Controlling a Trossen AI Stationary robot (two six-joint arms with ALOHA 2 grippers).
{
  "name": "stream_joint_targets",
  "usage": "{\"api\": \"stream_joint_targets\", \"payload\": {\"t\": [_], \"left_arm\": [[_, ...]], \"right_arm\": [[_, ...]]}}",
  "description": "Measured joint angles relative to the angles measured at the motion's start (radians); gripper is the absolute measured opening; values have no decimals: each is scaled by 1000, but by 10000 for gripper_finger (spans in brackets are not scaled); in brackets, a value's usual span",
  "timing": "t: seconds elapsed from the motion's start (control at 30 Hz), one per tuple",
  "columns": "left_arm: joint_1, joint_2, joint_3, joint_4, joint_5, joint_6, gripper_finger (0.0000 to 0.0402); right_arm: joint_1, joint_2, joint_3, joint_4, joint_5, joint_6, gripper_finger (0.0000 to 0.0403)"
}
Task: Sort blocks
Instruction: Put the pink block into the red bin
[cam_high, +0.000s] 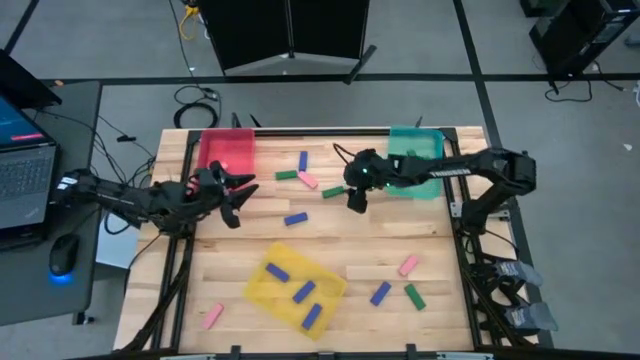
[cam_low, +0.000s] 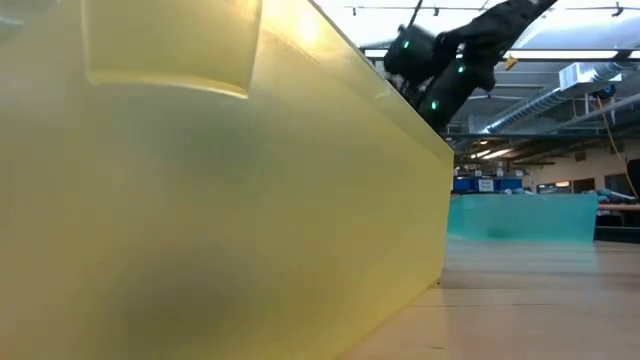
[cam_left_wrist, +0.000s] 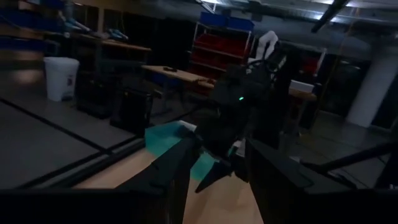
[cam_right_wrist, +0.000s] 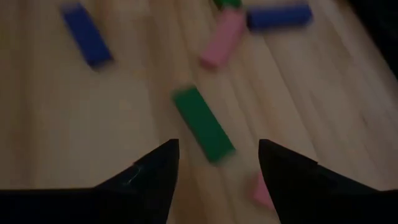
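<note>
Just ahead of the right end effector, between its spread fingers, lies a green block flat on the worktop, long axis slanted across the gap rather than square to it. Right arm is clearly nearer; wrist needs a small yaw, I'd say. Left end effector hangs near the red tray, fingers apart, holding nothing. Low view is mostly blocked by the yellow tray, so contact height is hard to judge; a pink block shows only partly behind one finger
</note>
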Motion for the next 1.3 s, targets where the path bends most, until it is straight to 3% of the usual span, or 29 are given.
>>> {"api": "stream_joint_targets", "payload": {"t": [0.3,0.53,0.73,1.0,1.3], "left_arm": [[-40,-30,0,-40,-72,-5,160],[-40,-30,0,-47,-76,-26,161],[-45,-28,1,-64,-76,-32,161],[-45,-28,1,-80,-76,-33,161],[-45,-28,1,-94,-76,-34,161]], "right_arm": [[-74,87,114,-213,67,-7,269],[-87,96,209,-354,87,-387,305],[-90,155,266,-417,64,-663,309],[-106,317,359,-540,117,-741,309],[-150,455,469,-627,96,-794,299]]}}
